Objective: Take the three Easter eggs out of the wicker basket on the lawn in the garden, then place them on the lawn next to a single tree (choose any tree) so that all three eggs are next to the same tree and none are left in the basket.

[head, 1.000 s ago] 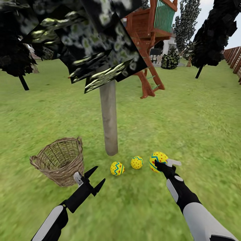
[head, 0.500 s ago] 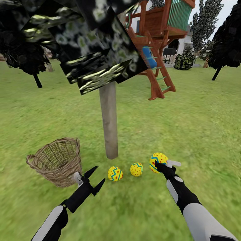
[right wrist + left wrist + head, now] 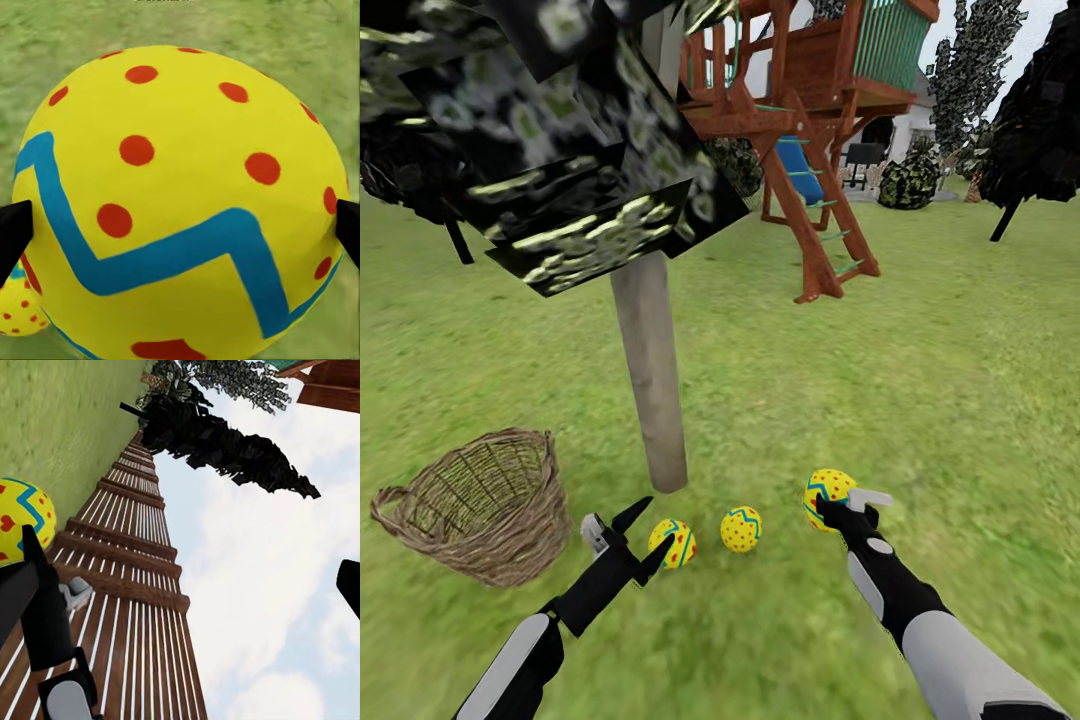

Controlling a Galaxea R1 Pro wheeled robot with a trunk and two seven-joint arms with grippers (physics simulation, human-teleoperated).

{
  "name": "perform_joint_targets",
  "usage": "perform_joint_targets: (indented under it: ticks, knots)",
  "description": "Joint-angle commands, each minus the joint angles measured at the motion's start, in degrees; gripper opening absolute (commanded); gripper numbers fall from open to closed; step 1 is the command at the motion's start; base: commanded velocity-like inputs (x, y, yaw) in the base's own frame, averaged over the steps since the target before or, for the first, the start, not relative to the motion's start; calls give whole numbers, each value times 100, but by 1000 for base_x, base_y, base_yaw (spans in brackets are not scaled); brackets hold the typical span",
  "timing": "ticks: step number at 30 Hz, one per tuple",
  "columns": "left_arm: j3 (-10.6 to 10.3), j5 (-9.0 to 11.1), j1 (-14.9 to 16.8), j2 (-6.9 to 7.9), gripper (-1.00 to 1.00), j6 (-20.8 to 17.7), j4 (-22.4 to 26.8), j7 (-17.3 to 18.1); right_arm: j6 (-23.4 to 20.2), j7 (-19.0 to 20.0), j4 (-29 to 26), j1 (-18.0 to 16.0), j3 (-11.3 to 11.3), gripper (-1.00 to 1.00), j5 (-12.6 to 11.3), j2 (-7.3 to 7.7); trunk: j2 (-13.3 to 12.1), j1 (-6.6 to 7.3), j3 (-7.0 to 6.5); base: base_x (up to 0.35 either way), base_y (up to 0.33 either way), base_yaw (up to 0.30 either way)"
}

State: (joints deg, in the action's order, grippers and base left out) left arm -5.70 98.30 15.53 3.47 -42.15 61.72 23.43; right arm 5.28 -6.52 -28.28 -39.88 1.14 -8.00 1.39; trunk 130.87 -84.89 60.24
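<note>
Gripping one Easter egg (image 3: 827, 494), the right gripper (image 3: 838, 505) has its fingers clamped on both sides of the shell, as the right wrist view confirms (image 3: 187, 202). Two more eggs lie on the lawn (image 3: 920, 380): one (image 3: 741, 529) at five o'clock from the tree (image 3: 650, 380) trunk's base, the other (image 3: 673, 542) at six o'clock, close to the trunk. Left gripper (image 3: 641, 537) hangs spread wide and empty, its tips right by that nearer egg. Over at nine o'clock from the trunk sits the wicker basket (image 3: 475, 510), tilted, nothing visible inside. Playset (image 3: 810, 130) stands far behind.
</note>
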Motion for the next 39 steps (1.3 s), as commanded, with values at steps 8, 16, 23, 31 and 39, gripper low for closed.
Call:
perform_joint_targets:
  ticks: [8, 16, 23, 31, 39]
  knots:
    - [-11, 23, 3, 4, 100, -13, -2, 21, 570, -111, 18, -3, 144, -100, -42, -11, 2, -2, 5, 95, -62, 83]
    - [-10, 23, 3, 0, 100, -13, -7, 21, 588, -121, 27, -2, 448, -100, -61, -9, 2, -2, 32, 46, -77, 280]
    - [-11, 23, 3, -11, 100, -6, -5, 20, 588, -120, 33, -2, 448, -100, -62, -8, 2, -2, 47, 125, -73, 166]
    - [-10, 23, 3, -153, 100, -13, -6, 21, 588, -121, 25, -2, 440, -100, -70, -4, 122, -68, 101, 3, -2, 2]
    - [-258, 23, 3, -189, 100, -13, -3, 2, 309, -1104, 966, -173, 456, -100, -61, -6, 443, -244, 245, 0, 0, 0]
